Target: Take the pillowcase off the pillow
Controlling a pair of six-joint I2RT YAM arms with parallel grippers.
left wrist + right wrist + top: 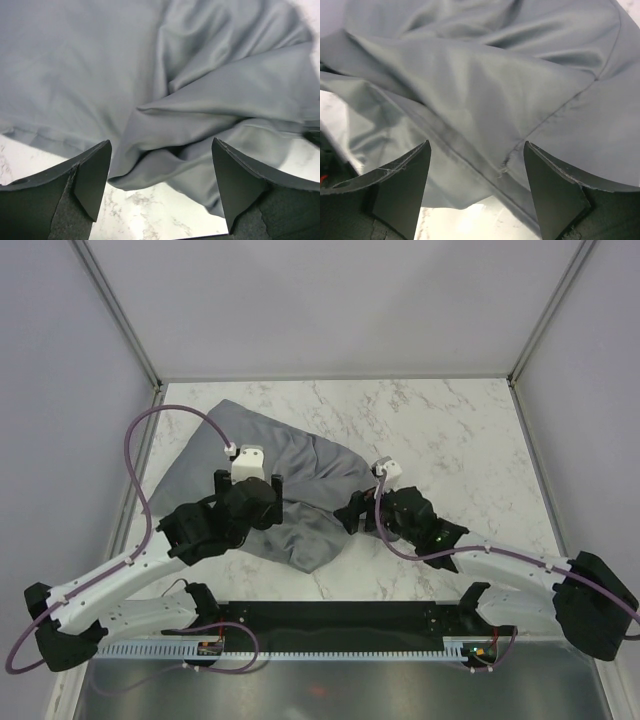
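The black left gripper (161,145) and black right gripper (476,145) hang, jaws spread, over the crumpled grey fabric pillowcase (300,490) on the white marbled table (450,440).

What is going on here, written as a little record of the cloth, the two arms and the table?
Surface: white marble-patterned tabletop
Cloth: crumpled grey fabric pillowcase, lying on that surface
Left tool: open, over the cloth's edge, gripping nothing
Right tool: open, over a seamed edge, gripping nothing
Pillow: not visible in any view
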